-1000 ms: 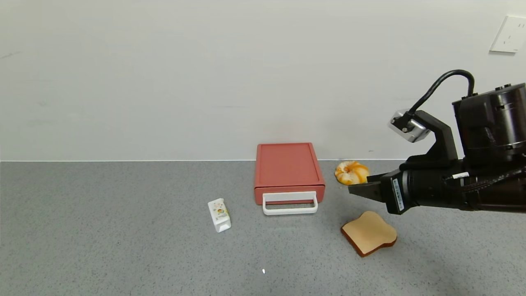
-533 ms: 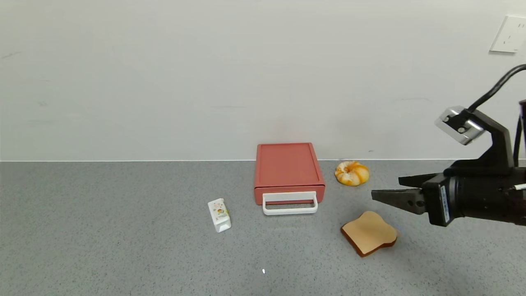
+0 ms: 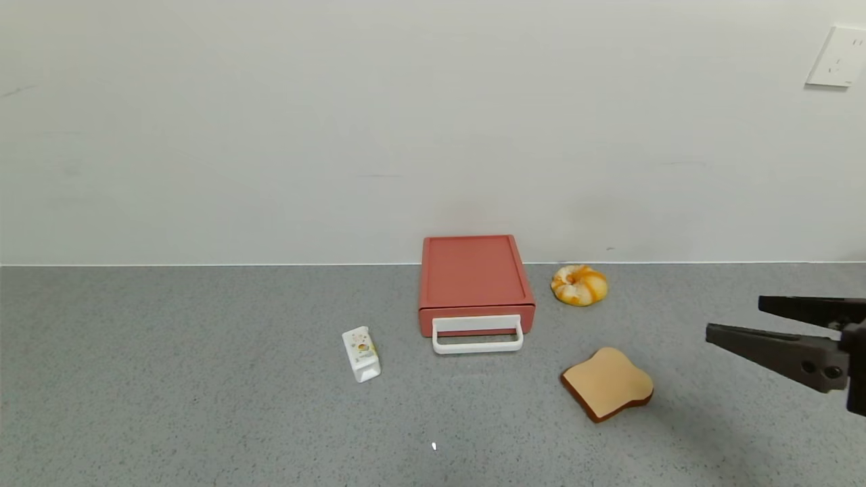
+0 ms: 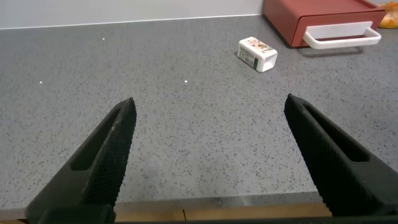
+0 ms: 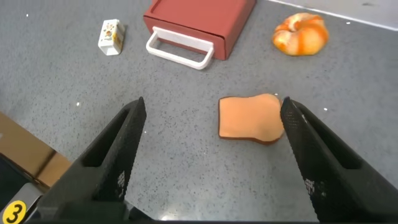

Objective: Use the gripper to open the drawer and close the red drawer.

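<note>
The red drawer point(image 3: 475, 277) stands against the back wall at the middle of the grey counter, its front flush with the box. Its white loop handle point(image 3: 477, 335) faces me. My right gripper point(image 3: 734, 318) is at the far right edge of the head view, open and holding nothing, well to the right of the drawer. In the right wrist view the right gripper point(image 5: 213, 106) hangs above the counter, with the drawer point(image 5: 205, 18) farther off. My left gripper point(image 4: 209, 102) is open and holds nothing near the counter's front edge, with the drawer point(image 4: 311, 12) far from it.
A slice of toast point(image 3: 609, 382) lies right of the drawer's front, between it and my right gripper. A glazed bun point(image 3: 579, 284) sits by the wall beside the drawer. A small white carton point(image 3: 361, 353) lies left of the handle. The counter's front edge point(image 4: 217, 208) is below my left gripper.
My right gripper has pulled back to the right, away from the bun and drawer, and its jaws have spread wider. The drawer, toast, bun and carton have not moved.
</note>
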Tool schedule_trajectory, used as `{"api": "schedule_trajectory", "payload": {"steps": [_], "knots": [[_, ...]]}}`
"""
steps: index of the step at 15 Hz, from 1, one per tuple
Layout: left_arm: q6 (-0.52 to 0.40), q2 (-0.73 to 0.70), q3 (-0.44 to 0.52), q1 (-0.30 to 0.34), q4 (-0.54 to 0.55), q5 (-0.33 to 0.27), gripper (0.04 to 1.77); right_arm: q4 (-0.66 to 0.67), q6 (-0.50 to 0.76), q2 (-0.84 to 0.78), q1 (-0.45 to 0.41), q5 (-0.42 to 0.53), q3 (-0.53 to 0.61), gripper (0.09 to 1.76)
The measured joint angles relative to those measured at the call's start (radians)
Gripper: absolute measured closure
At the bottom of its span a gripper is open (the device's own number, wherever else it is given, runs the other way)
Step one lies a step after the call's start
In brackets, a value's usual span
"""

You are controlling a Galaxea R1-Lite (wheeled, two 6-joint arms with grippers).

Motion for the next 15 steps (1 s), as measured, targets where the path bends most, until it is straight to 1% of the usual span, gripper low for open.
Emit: {"api": "schedule_trajectory", "payload": {"steps": [3, 5, 7, 10, 12, 15], "knots": [[0.0, 0.0, 0.0, 0.0, 0.0, 0.0, 0.09, 0.008, 0.0, -0.118, -0.043, -0.005, 0.074, 0.21], [0.0, 0.0, 0.0, 0.0, 0.0, 0.0, 0.09, 0.018, -0.001, -0.207, -0.077, -0.032, 0.114, 0.2], [0.0, 0.0, 0.0, 0.0, 0.0, 0.0, 0.09, 0.053, -0.001, -0.301, -0.101, -0.092, 0.145, 0.18], [0.001, 0.0, 0.0, 0.0, -0.001, 0.001, 0.09, 0.119, -0.002, -0.435, -0.113, -0.197, 0.166, 0.17], [0.001, 0.0, 0.0, 0.0, -0.001, 0.001, 0.09, 0.163, -0.003, -0.517, -0.12, -0.3, 0.18, 0.17], [0.0, 0.0, 0.0, 0.0, -0.001, 0.004, 0.09, 0.202, -0.007, -0.633, -0.141, -0.389, 0.21, 0.16]]}}
